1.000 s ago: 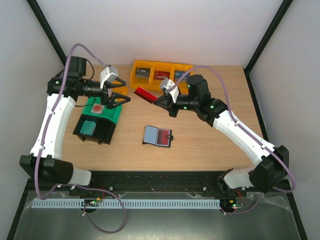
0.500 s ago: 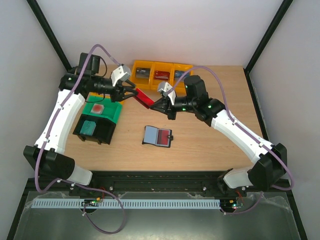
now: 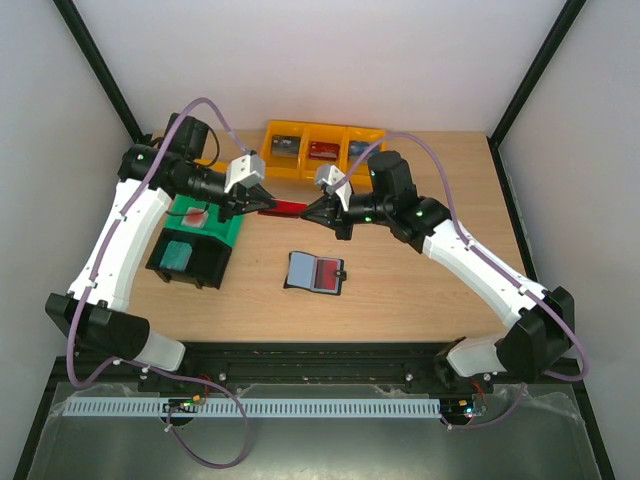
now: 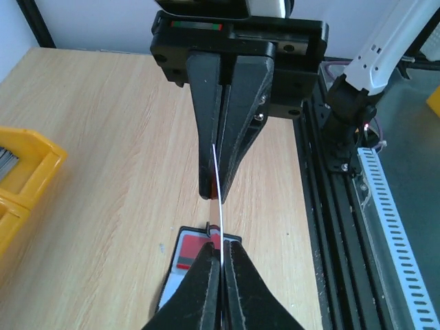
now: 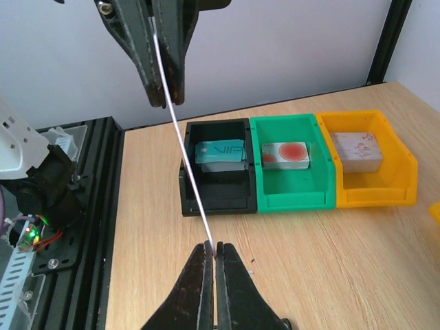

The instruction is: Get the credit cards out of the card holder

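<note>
The left gripper (image 3: 258, 205) and right gripper (image 3: 308, 208), jaws nearly closed, are each pinching opposite ends of one red credit card (image 3: 283, 208) in mid-air, evidently for handover, clear of the open card holder (image 3: 315, 272).

1. Shows a red card (image 3: 283, 207) pinched at opposite ends by the left gripper (image 3: 258, 204) and the right gripper (image 3: 306, 208), raised above the table (image 3: 400, 300).
2. Finds the card holder (image 3: 316, 272) lying open just in front of them, red in its right half, grey-blue in its left.
3. Places a green bin (image 3: 228, 228) and a black bin (image 3: 205, 264) at left, touching, and yellow bins (image 3: 285, 168) at the back.
</note>
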